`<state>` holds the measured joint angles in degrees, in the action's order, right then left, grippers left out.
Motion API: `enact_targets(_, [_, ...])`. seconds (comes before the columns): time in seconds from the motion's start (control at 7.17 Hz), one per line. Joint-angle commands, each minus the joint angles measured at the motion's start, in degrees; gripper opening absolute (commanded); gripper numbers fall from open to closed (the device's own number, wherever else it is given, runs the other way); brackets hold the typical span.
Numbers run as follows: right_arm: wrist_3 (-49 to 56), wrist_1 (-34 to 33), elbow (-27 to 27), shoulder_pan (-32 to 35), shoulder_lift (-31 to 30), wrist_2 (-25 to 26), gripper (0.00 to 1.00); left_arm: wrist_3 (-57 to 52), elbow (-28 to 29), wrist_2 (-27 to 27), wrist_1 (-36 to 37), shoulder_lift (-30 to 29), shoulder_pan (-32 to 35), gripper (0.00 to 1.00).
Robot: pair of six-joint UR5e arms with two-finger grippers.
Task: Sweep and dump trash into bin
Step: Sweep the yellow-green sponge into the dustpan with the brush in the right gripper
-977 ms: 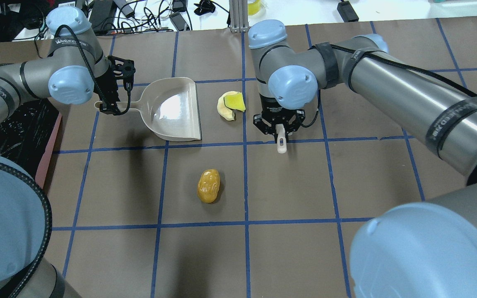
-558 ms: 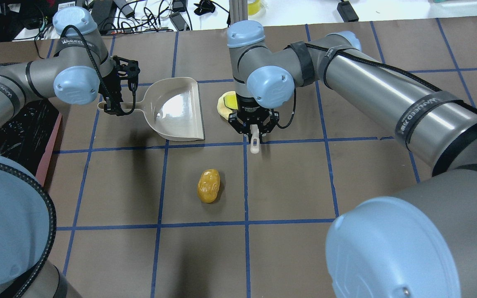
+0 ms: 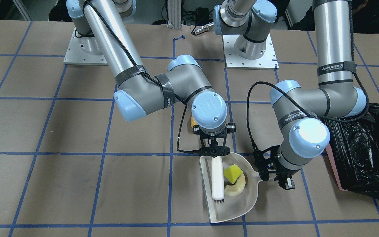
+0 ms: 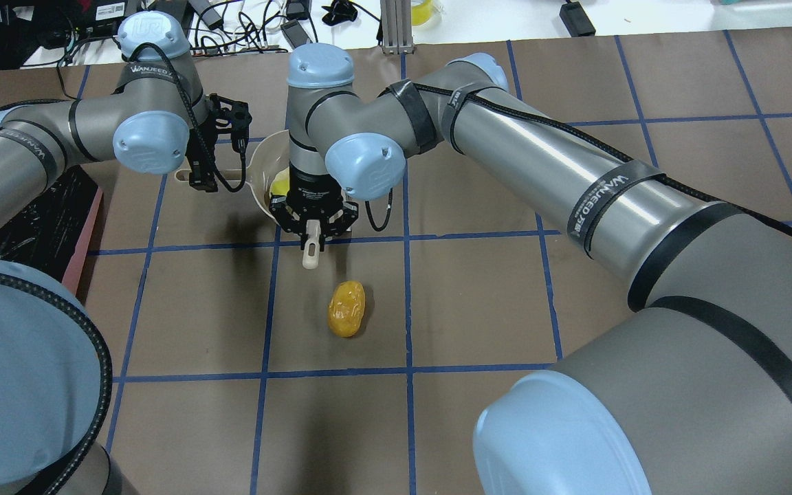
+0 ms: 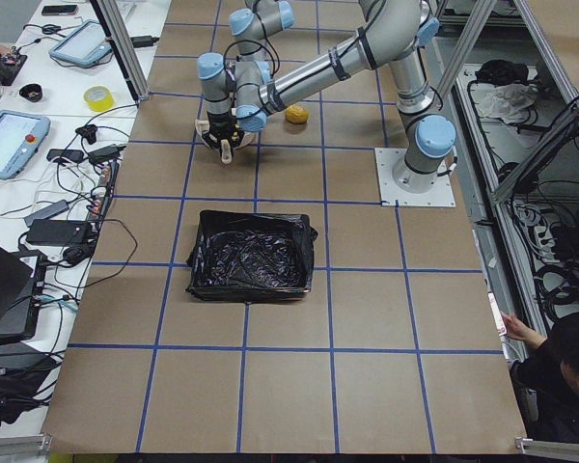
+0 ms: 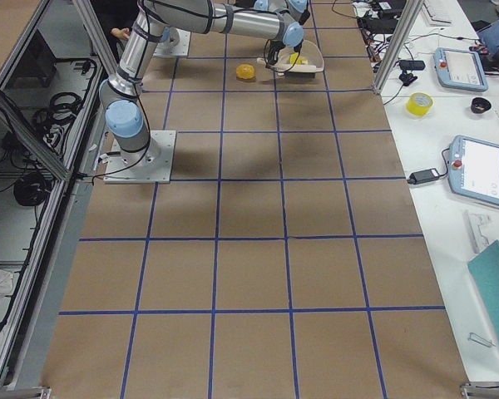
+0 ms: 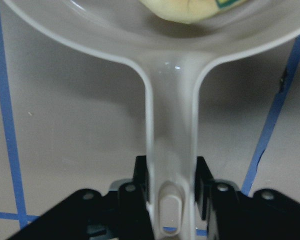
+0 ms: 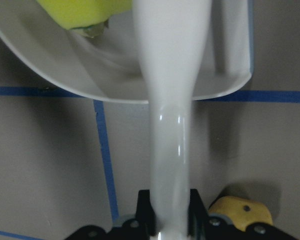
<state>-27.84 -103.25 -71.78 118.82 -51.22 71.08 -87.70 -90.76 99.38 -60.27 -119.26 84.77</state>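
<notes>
From the front, the right gripper [image 3: 213, 152] is shut tight on the white brush [image 3: 217, 179]. The brush lies inside the white dustpan [image 3: 239, 207]. The yellow-green sponge [image 3: 233, 172] and the cream slice [image 3: 236, 189] are in the pan too, just beside the brush, and the sponge leans on the slice. The left gripper [image 3: 275, 173] pinches the pan's handle. The bin [image 3: 364, 154], with its black bag, stands near the left arm.

From above, the potato piece [image 4: 346, 309] lies alone on the brown table [image 4: 506, 309], outside the pan and near the end of the brush handle. The right arm hides most of the pan.

From both ends of the table, the grippers look too small to judge. The bin stands open, apart from the pan.

In the left wrist view, the left fingers [image 7: 141, 180] squeeze the pan's handle from both sides.

In the right wrist view, the right fingers [image 8: 146, 207] clamp the brush handle. The potato piece shows in the bottom corner.
</notes>
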Motion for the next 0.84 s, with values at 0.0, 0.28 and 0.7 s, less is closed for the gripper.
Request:
enact_targets(0.0, [0.68, 2.51, 0.24, 0.36, -2.12, 8.29, 0.04, -0.63, 0.32, -0.06, -0.02, 0.26, -0.05, 0.0])
enact_targets(0.28, [0.6, 10.55, -3.95, -0.34, -10.61, 15.66, 0.05, -4.3, -0.82, 0.11, -0.02, 1.57, -0.48, 0.0])
enact_targets(0.7, [-2.54, 13.35, -22.62, -1.14, -26.42, 15.5, 0.04, -14.31, -6.51, 1.43, -0.02, 5.95, -6.09, 0.0])
